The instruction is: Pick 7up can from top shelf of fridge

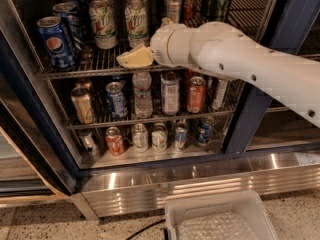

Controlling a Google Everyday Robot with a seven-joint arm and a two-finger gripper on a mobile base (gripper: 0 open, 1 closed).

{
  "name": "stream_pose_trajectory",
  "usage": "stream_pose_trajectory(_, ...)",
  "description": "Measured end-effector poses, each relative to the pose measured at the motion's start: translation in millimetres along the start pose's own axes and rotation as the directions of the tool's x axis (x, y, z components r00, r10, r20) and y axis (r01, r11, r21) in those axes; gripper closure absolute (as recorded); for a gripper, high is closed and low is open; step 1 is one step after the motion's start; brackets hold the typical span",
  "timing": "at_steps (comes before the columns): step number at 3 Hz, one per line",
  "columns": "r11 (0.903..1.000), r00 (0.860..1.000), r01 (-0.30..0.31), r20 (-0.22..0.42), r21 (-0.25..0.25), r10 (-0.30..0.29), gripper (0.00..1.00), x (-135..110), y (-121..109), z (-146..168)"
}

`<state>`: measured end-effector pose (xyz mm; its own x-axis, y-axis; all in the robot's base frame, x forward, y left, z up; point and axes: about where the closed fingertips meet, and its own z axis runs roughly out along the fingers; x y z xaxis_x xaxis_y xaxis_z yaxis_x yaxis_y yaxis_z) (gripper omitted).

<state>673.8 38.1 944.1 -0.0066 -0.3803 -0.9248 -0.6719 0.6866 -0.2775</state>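
Two 7up cans stand on the top shelf [75,70] of the fridge [272,59]: one at the left [103,25] and one to its right [137,18], both whitish with green lettering. My gripper [134,58], with yellowish tips, is at the front rail of the top shelf. It sits just below and in front of the right 7up can and points left. The white arm [235,54] reaches in from the right and hides part of the shelf behind it. Nothing is seen held in the gripper.
Blue Pepsi cans [56,41] stand at the shelf's left, darker cans [220,1] at the back right. The lower racks hold several cans and a bottle [143,94]. A white tray [220,219] lies on the floor in front. The open door frame [25,149] is at the left.
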Motion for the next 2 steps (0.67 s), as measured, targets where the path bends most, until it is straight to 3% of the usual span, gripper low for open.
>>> stream_pose_trajectory(2,0.9999,1.000,0.011,0.028,0.011,-0.011,0.06,-9.9,-7.2,16.3)
